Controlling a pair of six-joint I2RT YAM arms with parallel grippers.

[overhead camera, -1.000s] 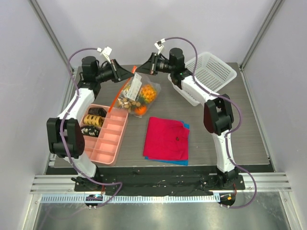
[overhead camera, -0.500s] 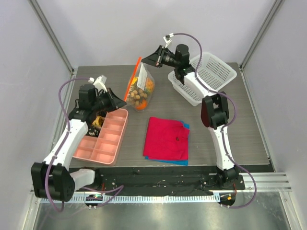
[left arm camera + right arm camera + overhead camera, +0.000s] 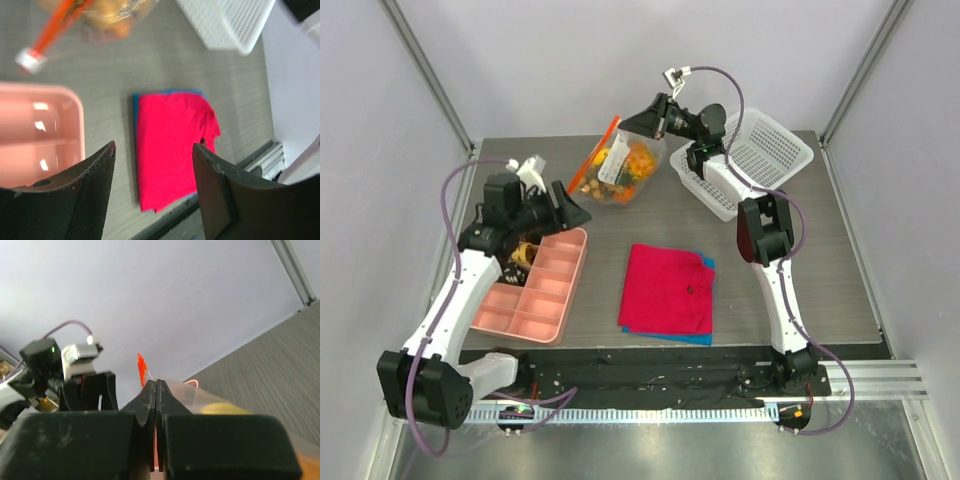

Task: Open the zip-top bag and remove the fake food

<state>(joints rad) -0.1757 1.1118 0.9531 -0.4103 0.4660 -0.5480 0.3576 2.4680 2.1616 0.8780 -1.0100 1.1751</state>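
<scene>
Now the right jaws are pinched shut on the zip-top bag (image 3: 615,172), up over the far worktop (image 3: 800,250), fake food (image 3: 640,158) inside. The left jaws are apart, holding nothing. Best to tip the bag slowly, mouth down.

**Your tally of what is in view**

You have one zip-top bag (image 3: 613,172). The fake food (image 3: 638,160) inside it is a jumble of orange, yellow and brownish pieces, too tangled for you to count one by one. You have one white mesh basket (image 3: 775,150) and one pink compartment tray (image 3: 535,290). You have two cloths: one red cloth (image 3: 665,290) and one blue cloth (image 3: 695,340). You have several dark ringed pieces (image 3: 523,252), partly hidden, so you get no firm number. You have two grippers: one left gripper (image 3: 154,147) and one right gripper (image 3: 156,382).
</scene>
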